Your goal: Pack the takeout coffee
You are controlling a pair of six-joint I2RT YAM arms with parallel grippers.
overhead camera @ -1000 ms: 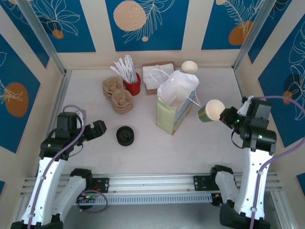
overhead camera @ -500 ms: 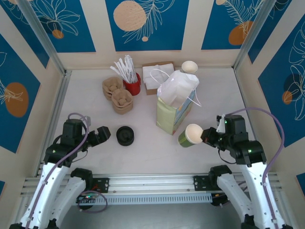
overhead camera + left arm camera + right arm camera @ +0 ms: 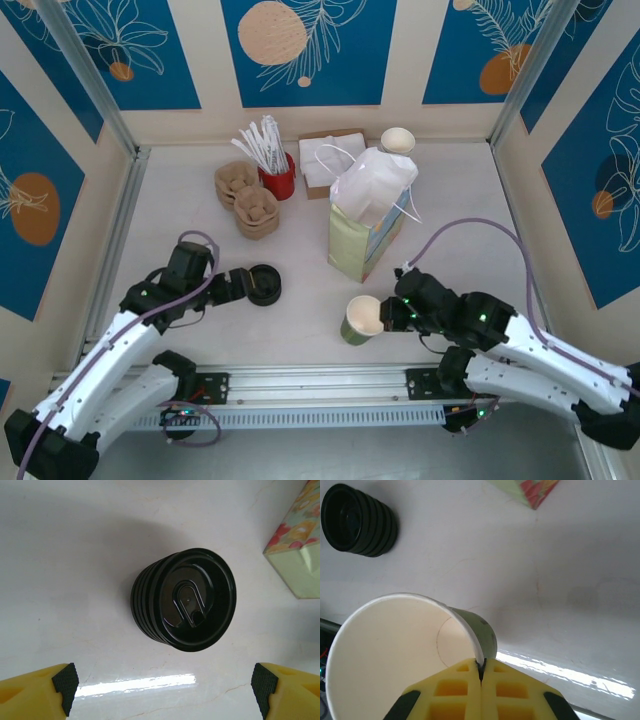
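I've got the right gripper (image 3: pixel 481 667) clamped on just the rim of the cup (image 3: pixel 360 320), tilted near the front of the table (image 3: pixel 300 330) — it may crumple — and my left gripper (image 3: pixel 162 687), jaws apart above the lid stack (image 3: pixel 185 600), could grab several lids.

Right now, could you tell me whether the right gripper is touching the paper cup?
Touching. The right wrist view shows the right gripper with its yellow fingers pinched shut on the rim wall of the paper cup.

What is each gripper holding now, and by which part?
The right gripper pinches the lidless paper cup by its rim. The left gripper is open above the stack of black lids, holding nothing.
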